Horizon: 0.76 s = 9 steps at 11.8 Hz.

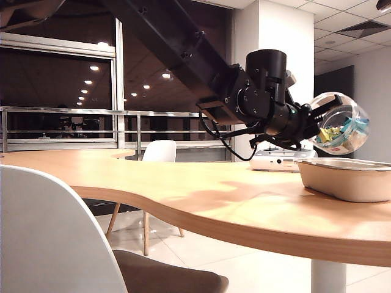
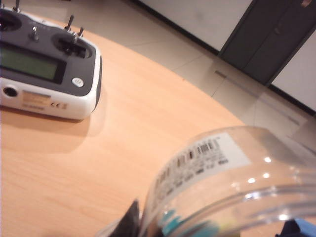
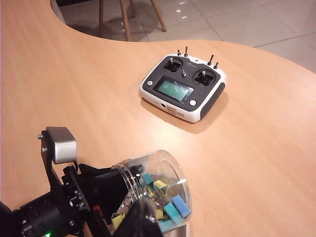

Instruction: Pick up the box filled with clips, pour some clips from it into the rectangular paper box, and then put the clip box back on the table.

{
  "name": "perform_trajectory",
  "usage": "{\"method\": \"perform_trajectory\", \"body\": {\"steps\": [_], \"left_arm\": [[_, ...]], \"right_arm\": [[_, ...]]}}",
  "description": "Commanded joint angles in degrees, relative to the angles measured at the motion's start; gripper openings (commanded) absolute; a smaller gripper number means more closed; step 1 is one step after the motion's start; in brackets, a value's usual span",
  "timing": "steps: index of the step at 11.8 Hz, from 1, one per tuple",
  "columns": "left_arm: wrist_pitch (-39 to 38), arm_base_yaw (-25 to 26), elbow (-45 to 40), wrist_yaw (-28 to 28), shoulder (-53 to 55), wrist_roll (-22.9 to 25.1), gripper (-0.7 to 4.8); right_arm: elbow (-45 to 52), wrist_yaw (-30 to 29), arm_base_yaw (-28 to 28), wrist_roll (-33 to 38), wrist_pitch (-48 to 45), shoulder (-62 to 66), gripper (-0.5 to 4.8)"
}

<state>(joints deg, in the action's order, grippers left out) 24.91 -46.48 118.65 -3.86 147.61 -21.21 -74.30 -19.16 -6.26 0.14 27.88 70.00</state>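
The left end effector [image 1: 314,119], on a black arm reaching in from the left, is clamped shut on the box filled with clips [image 1: 341,129], a small clear round jar. It holds the jar in the air, tipped toward its side, just above the near end of the rectangular paper box [image 1: 348,178]. That shallow beige tray sits on the light-wood worktop [image 1: 201,195]. Inside the jar, the clips [image 3: 165,202], teal, yellow and blue, lie heaped against the lower wall. None can be seen falling.

The right end effector shows only its dark fingertips; it is judged closed, holding nothing seen here. Its wrist camera looks down on the jar.

A white handheld controller [image 3: 183,88] with small sticks rests on the worktop behind the tray.

The jar looks light, stiff and smooth, so likely slippery. A firm pinch on the thin wall at its rim seems right. The loose clips would probably slide out in a clump.
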Motion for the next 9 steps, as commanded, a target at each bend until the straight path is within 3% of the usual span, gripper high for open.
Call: {"method": "perform_trajectory", "body": {"steps": [1, 2, 3, 4, 5, 6, 7, 9], "left_arm": [[8.2, -0.9, 0.4, -3.3, -0.8, 44.8, -0.06], [10.8, -0.8, 0.4, -2.4, -0.8, 55.7, -0.06], [12.9, -0.9, 0.4, -2.2, -0.8, 69.9, -0.06], [13.4, -0.9, 0.4, 5.2, -0.8, 77.4, -0.06], [13.3, -0.9, 0.4, 6.9, -0.8, 84.2, -0.06], [13.4, -0.9, 0.4, 7.9, -0.8, 86.2, -0.06], [13.8, -0.8, 0.4, 13.0, -0.8, 84.8, -0.06], [12.8, -0.8, 0.4, 11.3, -0.8, 86.3, -0.06]], "right_arm": [[-0.2, -0.1, 0.1, -0.2, -0.7, -0.3, -0.06], [-0.2, -0.1, 0.1, -0.2, -0.7, -0.3, -0.06], [-0.2, -0.1, 0.1, -0.2, -0.7, -0.3, -0.06], [-0.2, -0.1, 0.1, -0.2, -0.7, -0.3, -0.06], [-0.2, -0.1, 0.1, -0.2, -0.7, -0.3, -0.06], [-0.2, -0.1, 0.2, -0.2, -0.7, -0.3, -0.06], [-0.2, -0.1, 0.2, -0.2, -0.7, -0.3, -0.06], [-0.2, -0.1, 0.2, -0.2, -0.6, -0.3, -0.06]]}}
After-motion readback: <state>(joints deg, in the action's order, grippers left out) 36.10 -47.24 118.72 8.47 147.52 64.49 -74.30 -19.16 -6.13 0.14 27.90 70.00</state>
